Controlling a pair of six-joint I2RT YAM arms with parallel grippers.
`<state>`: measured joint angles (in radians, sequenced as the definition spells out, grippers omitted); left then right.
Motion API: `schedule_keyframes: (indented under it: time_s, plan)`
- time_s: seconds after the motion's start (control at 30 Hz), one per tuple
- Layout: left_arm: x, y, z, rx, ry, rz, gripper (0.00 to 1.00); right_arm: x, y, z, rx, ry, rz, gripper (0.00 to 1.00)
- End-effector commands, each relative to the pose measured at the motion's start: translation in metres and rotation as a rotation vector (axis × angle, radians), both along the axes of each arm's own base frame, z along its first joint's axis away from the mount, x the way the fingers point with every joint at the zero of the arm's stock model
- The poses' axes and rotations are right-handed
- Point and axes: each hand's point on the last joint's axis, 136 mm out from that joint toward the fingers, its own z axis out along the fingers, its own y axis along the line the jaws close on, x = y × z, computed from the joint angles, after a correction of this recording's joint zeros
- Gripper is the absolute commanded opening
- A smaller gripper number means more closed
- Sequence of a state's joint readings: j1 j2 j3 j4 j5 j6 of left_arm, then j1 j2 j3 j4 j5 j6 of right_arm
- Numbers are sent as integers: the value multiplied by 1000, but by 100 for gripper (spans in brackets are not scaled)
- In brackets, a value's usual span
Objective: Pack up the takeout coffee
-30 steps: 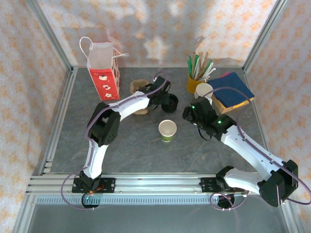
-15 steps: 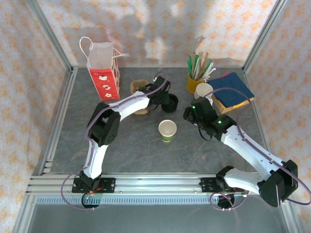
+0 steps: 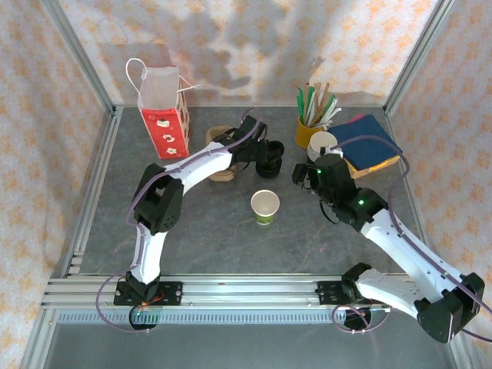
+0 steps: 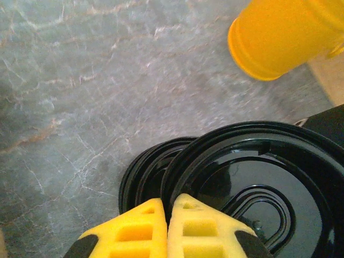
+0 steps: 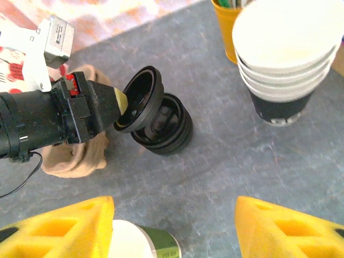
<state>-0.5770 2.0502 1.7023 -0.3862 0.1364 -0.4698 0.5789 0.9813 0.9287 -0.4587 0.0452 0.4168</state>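
Cup (image 3: 265,206) is seen upright, top open, near the middle of the table (image 3: 215,231) — between the two arms. One black lid (image 5: 141,99) is pinched by its rim in the left gripper (image 4: 167,207), pads closed on it, and is held tilted over the stack of lids (image 5: 164,131). Right gripper (image 5: 174,215) is held wide with nothing in it — high above the table, to the right of the cup and behind it. A stack of paper cups (image 5: 282,48) and a yellow stick cup (image 3: 307,131) are placed further back right. A brown carrier (image 5: 75,158) is seen beside the lid stack.
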Motion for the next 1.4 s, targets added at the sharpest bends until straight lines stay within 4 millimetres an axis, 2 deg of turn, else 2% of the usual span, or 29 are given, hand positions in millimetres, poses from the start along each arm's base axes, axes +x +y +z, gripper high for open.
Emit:
schedule_keyframes:
  time_s: [0.0,0.1,0.3,0.4,0.5,0.63,0.9,1.1,1.13,1.37]
  plan:
    - [-4,12,50,-77,-53,-14,5,9,5,33,-62,-177,85,62]
    - [-14,29,74,-71,-74,-28,5,14,12,55,-142,-321,171,64]
    - [-46,71,99,-17,-77,-75,4,22,47,82,-354,-558,425,65]
    - [-65,90,102,32,-64,-95,4,23,66,87,-464,-625,567,63]
    - [-84,100,103,49,-47,-121,5,8,87,77,-609,-731,796,60]
    - [-102,98,101,19,-31,-165,5,12,95,79,-739,-869,845,60]
    - [-121,93,96,-23,6,-229,5,-5,124,56,-985,-1053,1128,57]
    - [-130,87,96,-49,25,-265,5,-8,139,52,-1027,-1065,1221,57]
    - [-131,87,95,-48,28,-268,5,-5,144,45,-1029,-1048,1244,56]
    - [-139,86,92,-35,42,-289,5,-3,157,44,-1043,-1048,1286,47]
